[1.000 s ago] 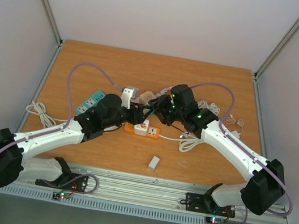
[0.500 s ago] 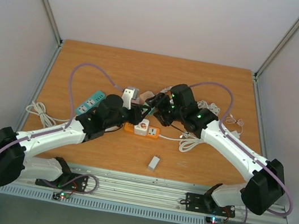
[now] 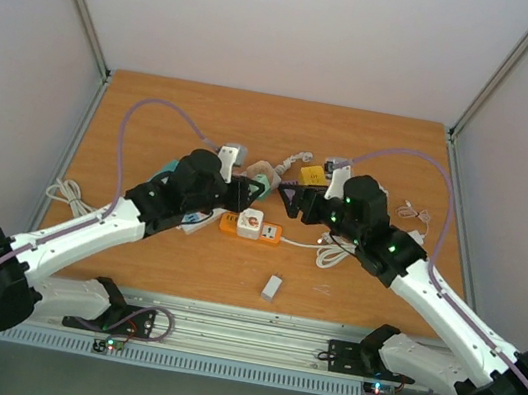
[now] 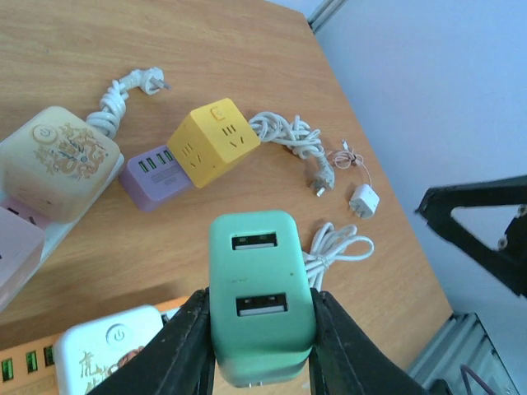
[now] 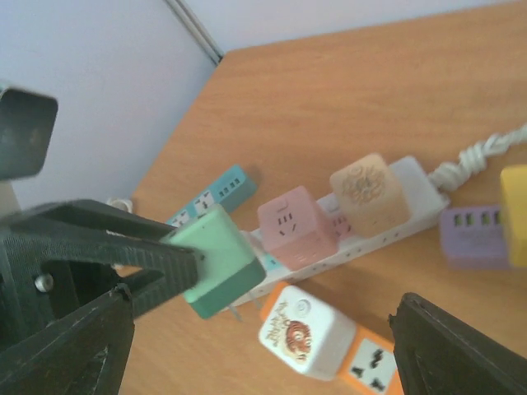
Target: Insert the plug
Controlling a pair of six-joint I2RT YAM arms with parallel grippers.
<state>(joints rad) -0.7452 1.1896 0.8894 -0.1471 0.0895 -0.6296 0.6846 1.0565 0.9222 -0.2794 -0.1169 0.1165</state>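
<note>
My left gripper is shut on a mint-green USB charger plug, gripped by its sides with the USB ports facing the camera. In the right wrist view the plug hangs in the air, prongs down, just left of the orange power strip that carries a white cube. My right gripper is open and empty, facing the plug from the right. From above, the left gripper and right gripper face each other over the orange strip.
A white strip bears a pink cube and a beige cube. A teal strip lies behind. A yellow cube, purple block, white cable coil and small white charger lie to the right. A small white block lies near the front edge.
My right arm has pulled back to the right, away from the left gripper, with its jaws open. My left gripper has stayed nearly in place, keeping the green plug.
</note>
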